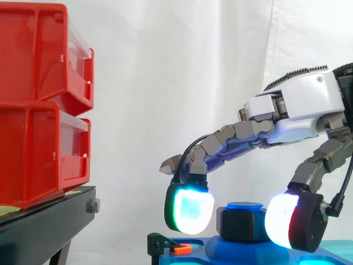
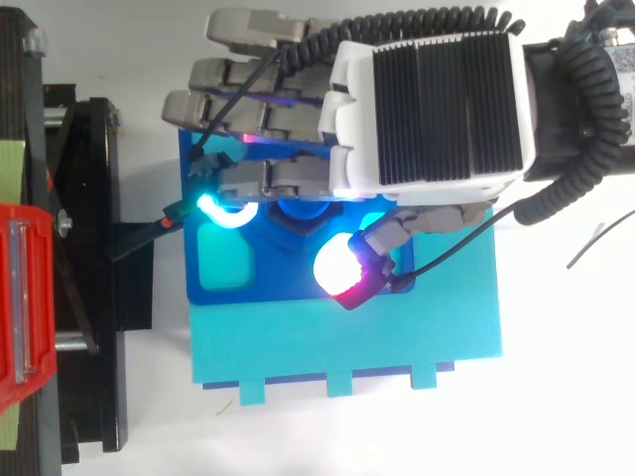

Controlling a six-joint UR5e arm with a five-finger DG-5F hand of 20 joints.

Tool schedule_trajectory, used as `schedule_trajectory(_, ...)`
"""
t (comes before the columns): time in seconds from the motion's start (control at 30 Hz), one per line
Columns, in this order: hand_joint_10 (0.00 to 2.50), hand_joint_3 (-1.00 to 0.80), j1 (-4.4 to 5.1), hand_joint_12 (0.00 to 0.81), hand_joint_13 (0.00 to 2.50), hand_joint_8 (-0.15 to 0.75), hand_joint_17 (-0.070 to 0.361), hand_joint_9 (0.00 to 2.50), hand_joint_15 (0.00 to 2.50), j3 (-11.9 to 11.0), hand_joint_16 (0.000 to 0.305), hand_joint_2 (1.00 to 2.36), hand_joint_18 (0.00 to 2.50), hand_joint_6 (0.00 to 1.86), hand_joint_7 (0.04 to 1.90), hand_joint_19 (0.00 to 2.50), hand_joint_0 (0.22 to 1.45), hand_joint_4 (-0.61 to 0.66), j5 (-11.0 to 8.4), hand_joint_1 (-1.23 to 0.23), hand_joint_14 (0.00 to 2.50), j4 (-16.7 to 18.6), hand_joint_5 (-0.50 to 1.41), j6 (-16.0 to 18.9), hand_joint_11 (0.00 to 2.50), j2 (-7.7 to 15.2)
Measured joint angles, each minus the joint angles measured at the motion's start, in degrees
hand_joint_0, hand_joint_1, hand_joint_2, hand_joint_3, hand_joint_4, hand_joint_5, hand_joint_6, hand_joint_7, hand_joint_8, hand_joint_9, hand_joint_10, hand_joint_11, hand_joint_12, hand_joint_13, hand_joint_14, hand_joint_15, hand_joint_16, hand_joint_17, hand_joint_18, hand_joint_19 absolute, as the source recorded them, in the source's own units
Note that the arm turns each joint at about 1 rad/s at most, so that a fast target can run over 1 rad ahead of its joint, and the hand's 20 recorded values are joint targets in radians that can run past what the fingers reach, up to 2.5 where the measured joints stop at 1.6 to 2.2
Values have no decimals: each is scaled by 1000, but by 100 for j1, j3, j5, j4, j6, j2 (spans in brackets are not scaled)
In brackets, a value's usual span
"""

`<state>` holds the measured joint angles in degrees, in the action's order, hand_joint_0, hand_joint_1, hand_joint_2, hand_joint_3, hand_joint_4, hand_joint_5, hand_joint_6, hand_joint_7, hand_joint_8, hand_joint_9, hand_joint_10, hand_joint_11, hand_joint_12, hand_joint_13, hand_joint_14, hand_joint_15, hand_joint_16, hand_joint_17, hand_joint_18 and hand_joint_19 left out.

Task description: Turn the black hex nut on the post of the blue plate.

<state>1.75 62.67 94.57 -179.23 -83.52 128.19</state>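
Low in the frame's centre the half-open hand (image 1: pixel 298 102) straddles the black nut (image 1: pixel 241 223) on the blue plate (image 2: pixel 263 283), not yet clamped; next it should pinch and twist.

arm (image 1: pixel 345 77): in from right | hand (image 1: pixel 298 105): palm down, pointing left, angled downward

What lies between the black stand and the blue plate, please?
A small black clamp with an orange tip sits there, at the edge of the blue plate that faces the black stand. The side view shows it clearly, and the top view shows it too.
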Motion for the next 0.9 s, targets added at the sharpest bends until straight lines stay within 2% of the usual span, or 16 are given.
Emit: schedule_trajectory(0.9,0,-500,-8,345,77,204,128,68,20,7,57,1000,0,503,950,86,467,138,-17,-678,0,-4,-245,-86,0,0)
